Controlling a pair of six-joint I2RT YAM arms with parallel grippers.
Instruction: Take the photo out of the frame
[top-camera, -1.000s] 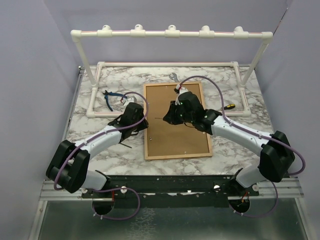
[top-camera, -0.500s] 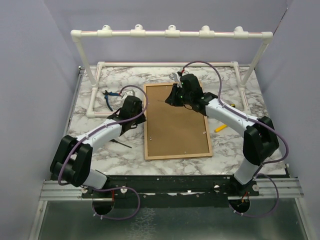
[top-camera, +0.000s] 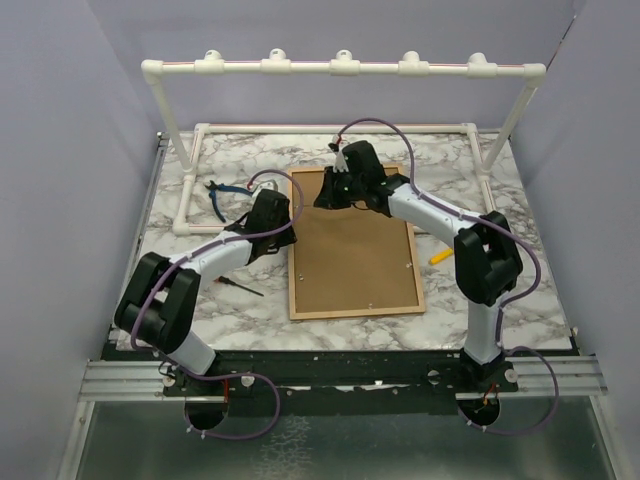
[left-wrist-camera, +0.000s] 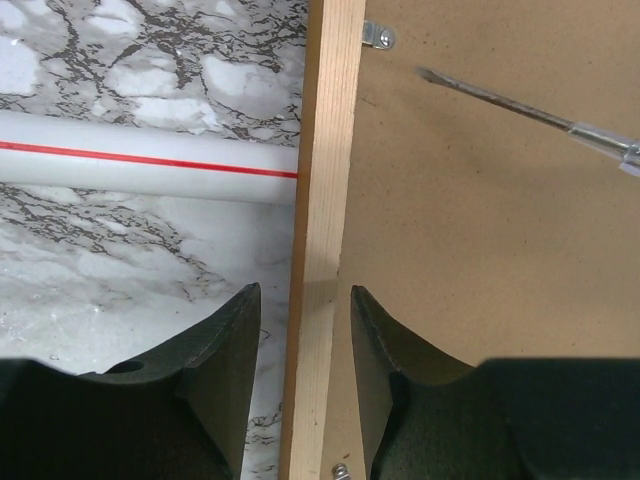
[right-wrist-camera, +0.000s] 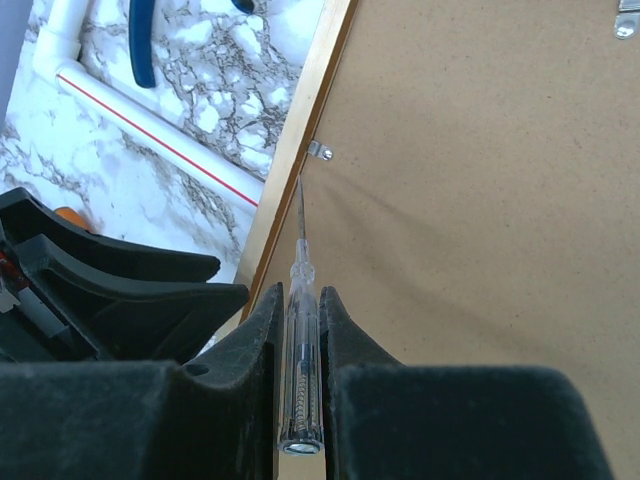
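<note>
The frame (top-camera: 293, 262) lies face down on the marble table, its brown backing board (top-camera: 350, 250) facing up. The photo is hidden under the board. My left gripper (left-wrist-camera: 305, 292) is open and straddles the frame's left wooden rail (left-wrist-camera: 325, 200), with a small gap on each side. Seen from above, that left gripper (top-camera: 283, 226) sits at the rail's upper part. My right gripper (right-wrist-camera: 302, 290) is shut on a clear-handled screwdriver (right-wrist-camera: 303, 350). The blade tip points at a small metal clip (right-wrist-camera: 320, 151) near the frame's top-left corner. From the left wrist, the screwdriver (left-wrist-camera: 520, 105) shows above the board.
A white pipe rack (top-camera: 340, 67) spans the back, and its base pipe (left-wrist-camera: 150, 165) runs beside the frame's left rail. Blue-handled pliers (top-camera: 218, 195) lie left of the frame. A yellow-handled tool (top-camera: 440, 256) lies to its right, and a thin black tool (top-camera: 240, 287) lies near the left arm.
My right gripper carried the screwdriver from the board's middle up and left to the top-left corner. The left gripper slid up along the left rail and its jaws widened a little.
</note>
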